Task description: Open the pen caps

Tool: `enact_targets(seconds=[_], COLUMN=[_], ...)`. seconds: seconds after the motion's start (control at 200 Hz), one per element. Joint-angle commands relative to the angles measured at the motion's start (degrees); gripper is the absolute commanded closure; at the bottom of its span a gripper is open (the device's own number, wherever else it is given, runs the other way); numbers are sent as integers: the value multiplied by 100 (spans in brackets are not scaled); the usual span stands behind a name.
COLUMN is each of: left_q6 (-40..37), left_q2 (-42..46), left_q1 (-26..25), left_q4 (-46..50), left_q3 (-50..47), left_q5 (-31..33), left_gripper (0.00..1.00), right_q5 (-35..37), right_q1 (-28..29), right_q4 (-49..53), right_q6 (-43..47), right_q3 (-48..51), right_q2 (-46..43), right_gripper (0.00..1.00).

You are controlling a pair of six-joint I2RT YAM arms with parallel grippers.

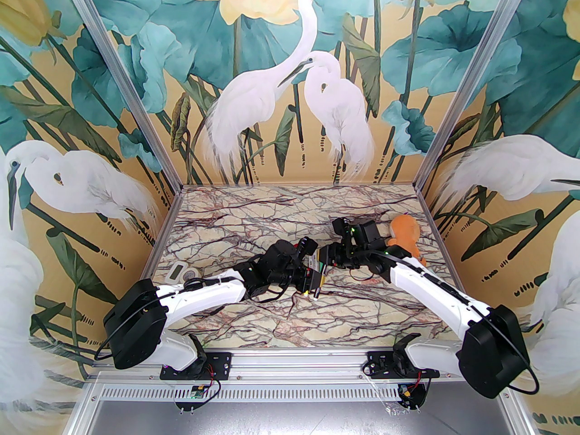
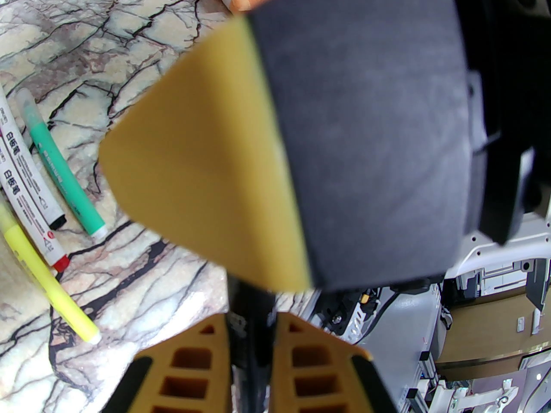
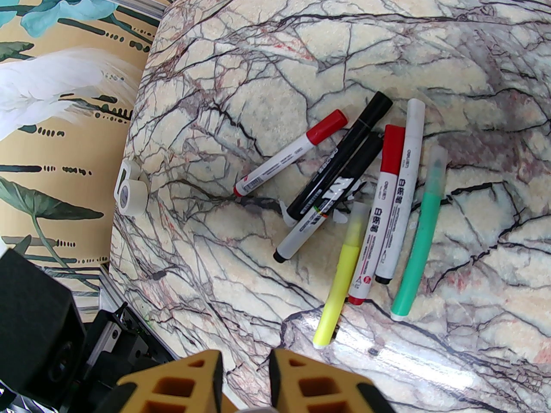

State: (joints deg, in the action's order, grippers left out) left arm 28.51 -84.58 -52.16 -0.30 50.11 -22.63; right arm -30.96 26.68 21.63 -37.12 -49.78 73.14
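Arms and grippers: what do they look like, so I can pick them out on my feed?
The left arm and right arm have white shells, black joint housings and wrists, and thin black cables looping near the bases. The left gripper and right gripper have ochre plastic fingers with rectangular cut-outs and black edge strips.

Orange plush toy (image 1: 404,238) at far right of marble-patterned table (image 1: 253,329), white tape roll (image 3: 131,196) just beside small white device (image 3: 124,171), heron mural walls (image 1: 290,84).
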Motion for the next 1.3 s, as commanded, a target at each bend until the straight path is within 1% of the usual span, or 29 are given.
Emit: enact_targets(seconds=[0.0, 0.18, 0.26, 0.545, 0.665, 0.865, 0.945, 1.1, 1.295], left_q6=[-99, -114, -119, -128, -143, -116, -10, 249, 444], left_q2=[-42, -65, -66, -76, -73, -57, -2, 131, 129], left_q1=[-40, -40, -40, -48, -48, -48, -48, -48, -48], left_q4=[3, 20, 26, 30, 21, 16, -160, -801, -1403], left_q3=[115, 122, 123, 114, 116, 110, 43, -195, -451], left_q5=[61, 30, 21, 13, 13, 34, 72, 18, -109], left_gripper=[85, 85, 85, 86, 86, 85, 82, 68, 64], right_q5=[7, 90, 119, 195, 206, 173, 132, 92, -20], right_q1=[38, 38, 39, 38, 33, 39, 39, 35, 36], right_q4=[79, 78, 47, -143, -168, -152, -184, -301, -750], right_q6=[153, 156, 137, -17, -26, -31, -65, -207, -612], right_q3=[-139, -158, -164, -119, -102, -129, -119, -52, 195], right_q2=[0, -37, -46, -76, -70, -87, -105, -216, -443], right_gripper=[76, 78, 75, 75, 77, 84, 85, 86, 87])
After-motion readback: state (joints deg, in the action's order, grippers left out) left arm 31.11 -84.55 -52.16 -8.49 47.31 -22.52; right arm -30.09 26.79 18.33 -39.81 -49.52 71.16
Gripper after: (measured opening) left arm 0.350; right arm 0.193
